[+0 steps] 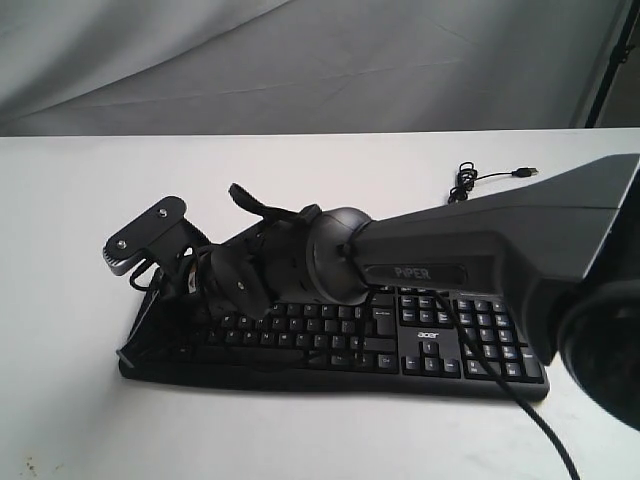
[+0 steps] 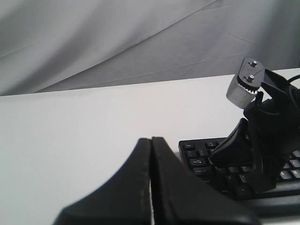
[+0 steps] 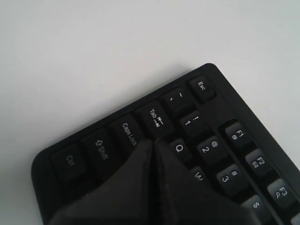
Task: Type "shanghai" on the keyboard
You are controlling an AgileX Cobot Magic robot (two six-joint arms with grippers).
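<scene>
Keyboard (image 1: 440, 350) looks stiff, light, could skid, so no grabbing, I just tap keycaps straight down. R gripper (image 3: 153, 141) clenched empty near Caps Lock (image 3: 129, 133); L gripper (image 2: 151, 140) clenched too.

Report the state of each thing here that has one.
keyboard: flat on the table.
right gripper: shut, tips by the Tab key and Caps Lock key.
left gripper: shut, empty, off the keyboard.
USB cable: bunched, plug lying loose on the table.
</scene>
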